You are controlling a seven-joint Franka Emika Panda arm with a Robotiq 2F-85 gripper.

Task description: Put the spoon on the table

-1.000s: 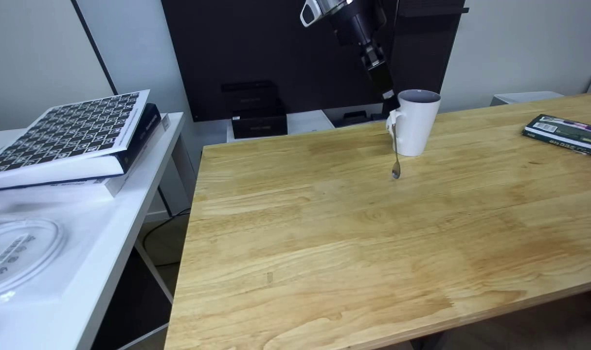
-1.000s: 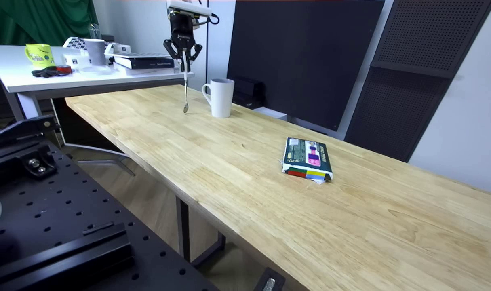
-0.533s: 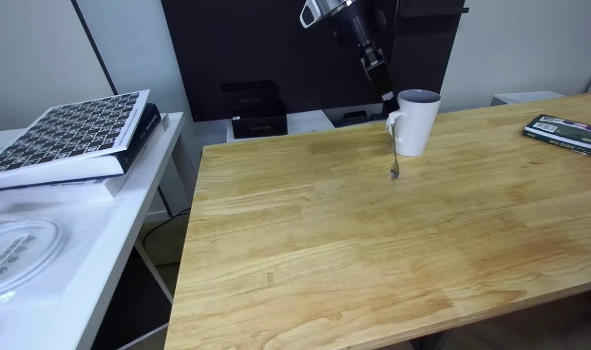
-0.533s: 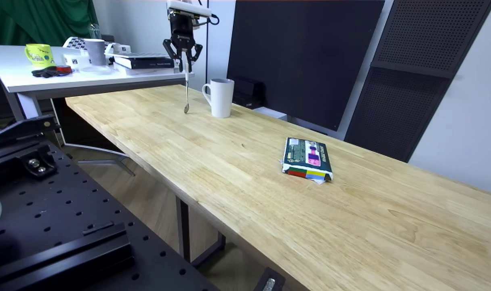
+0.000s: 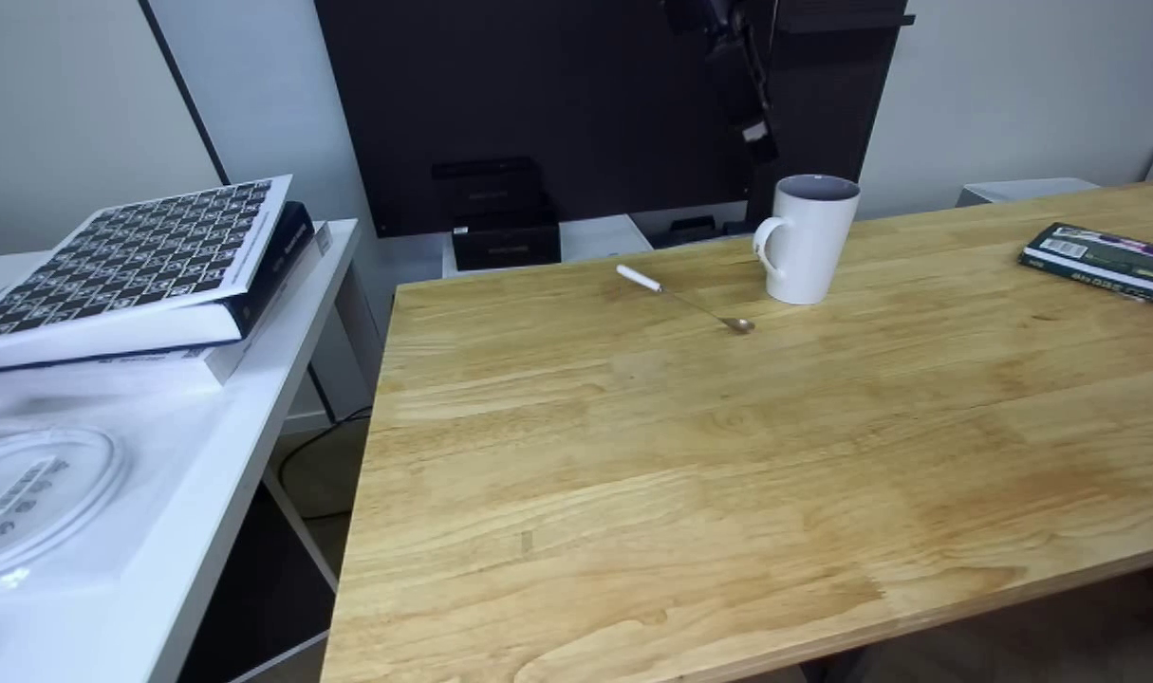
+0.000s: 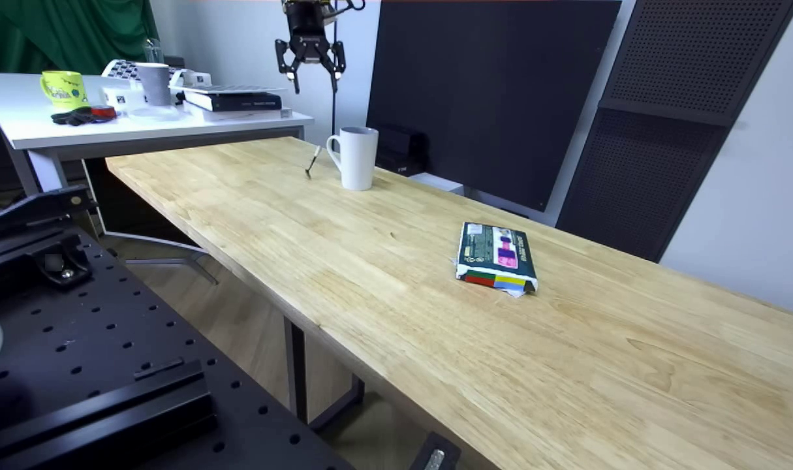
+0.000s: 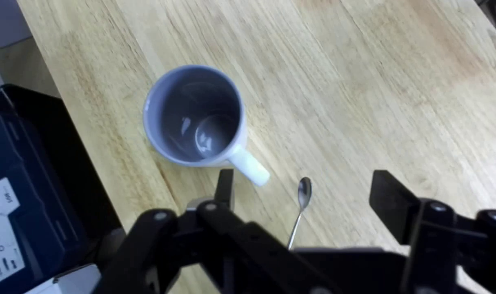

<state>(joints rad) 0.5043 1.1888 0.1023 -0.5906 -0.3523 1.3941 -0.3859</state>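
Observation:
The spoon, with its white handle and metal bowl, lies flat on the wooden table near the back edge. Its bowl end points toward the white mug, a short way from the mug's handle. In the wrist view the spoon's bowl shows below, while its handle end is hidden behind the gripper body. My gripper hangs well above the table and the spoon, touching neither. Its fingers are spread wide with nothing held between them.
A white mug with a grey inside stands upright beside the spoon. Further along the table lies a dark green packet. A white side table carries books, cups and a glove. Black boxes sit behind the table's back edge.
Half a second ago the spoon hung upright from the gripper, bowl down at the table. The jaws have since opened, the spoon has toppled flat, and the gripper has risen away.

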